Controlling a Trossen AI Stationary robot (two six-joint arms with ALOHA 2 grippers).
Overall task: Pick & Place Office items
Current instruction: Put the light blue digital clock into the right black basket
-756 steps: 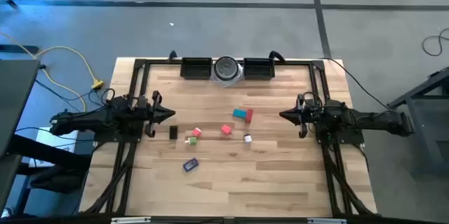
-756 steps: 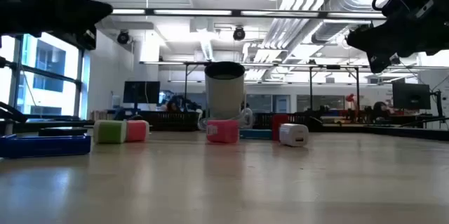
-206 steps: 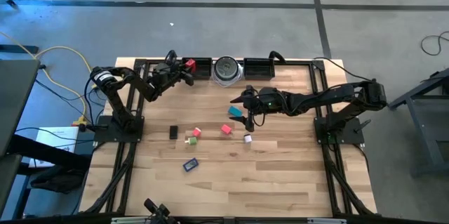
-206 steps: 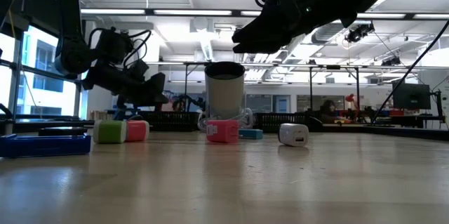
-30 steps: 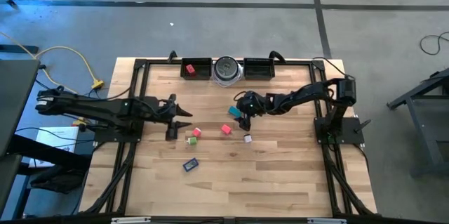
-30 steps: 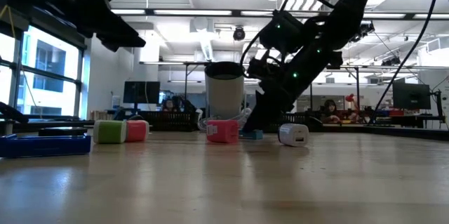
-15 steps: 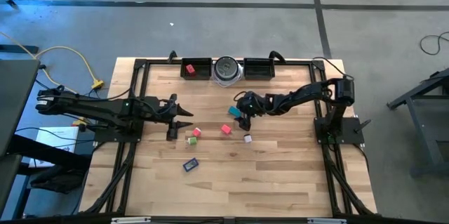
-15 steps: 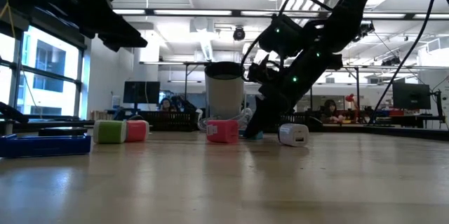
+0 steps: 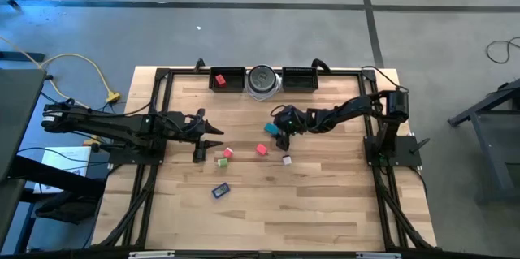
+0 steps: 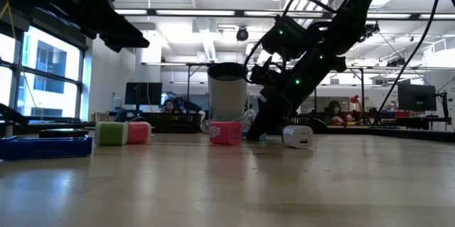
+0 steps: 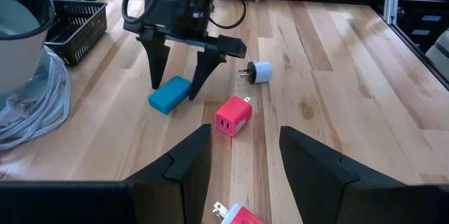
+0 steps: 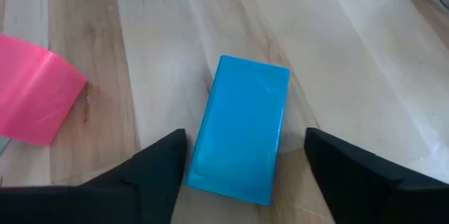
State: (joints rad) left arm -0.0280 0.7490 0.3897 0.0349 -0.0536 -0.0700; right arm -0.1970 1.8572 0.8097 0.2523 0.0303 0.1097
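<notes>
A teal block (image 12: 242,136) lies flat on the wooden table, a little right of its middle (image 9: 271,129). My right gripper (image 12: 245,140) slants down over it, open, with one finger on each long side (image 11: 174,92). A pink block (image 9: 262,149) and a white bit (image 9: 286,160) lie just nearer. My left gripper (image 9: 213,134) hangs open above the table's left part with nothing between its fingers (image 11: 245,147). Below it lie a black bar (image 9: 199,154), a red block (image 9: 228,153) and a green cube (image 9: 222,162). My right gripper comes at the teal block slanting down from the table's right side, its fingers along the block's long sides. One finger (image 12: 158,171) stands right against the block's near corner (image 12: 193,171); whether they touch, I cannot tell. The other finger (image 12: 347,171) stands apart. The block lies flat on the table.
Two long black trays (image 9: 227,78) (image 9: 299,79) flank a round silver-grey disc (image 9: 262,79) at the far edge; a red block (image 9: 219,79) lies in the left tray. A blue flat piece (image 9: 220,189) lies toward the near edge. The near half of the table is bare wood.
</notes>
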